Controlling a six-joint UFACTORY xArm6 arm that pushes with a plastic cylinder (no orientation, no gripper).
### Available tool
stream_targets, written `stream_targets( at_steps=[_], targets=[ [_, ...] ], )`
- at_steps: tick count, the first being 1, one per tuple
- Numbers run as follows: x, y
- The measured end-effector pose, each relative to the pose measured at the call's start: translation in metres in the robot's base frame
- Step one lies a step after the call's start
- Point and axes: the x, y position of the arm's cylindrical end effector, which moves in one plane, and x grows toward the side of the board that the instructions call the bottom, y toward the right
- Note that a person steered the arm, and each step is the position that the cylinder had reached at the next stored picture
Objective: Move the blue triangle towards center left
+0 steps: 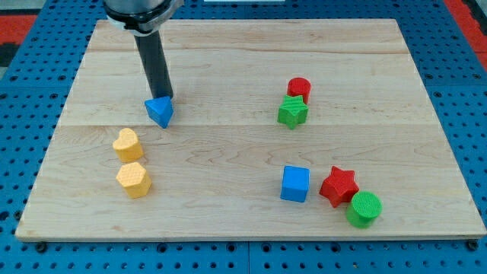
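The blue triangle (160,111) lies on the wooden board (228,68), left of centre. My tip (164,97) stands right at the triangle's upper edge, touching or nearly touching it. The dark rod rises from there to the view's top left. A yellow heart (127,144) and a yellow hexagon (134,180) lie below and to the left of the triangle.
A red cylinder (299,88) and a green star (292,112) sit together at the right of centre. A blue cube (295,183), a red star (338,186) and a green cylinder (364,208) lie at the lower right.
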Motion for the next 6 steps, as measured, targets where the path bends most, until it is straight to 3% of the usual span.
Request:
stream_targets(
  at_steps=[1, 2, 3, 6],
  targets=[
    [-0.02, 0.06],
    [0.0, 0.132],
    [0.027, 0.11],
    [0.031, 0.052]
  ],
)
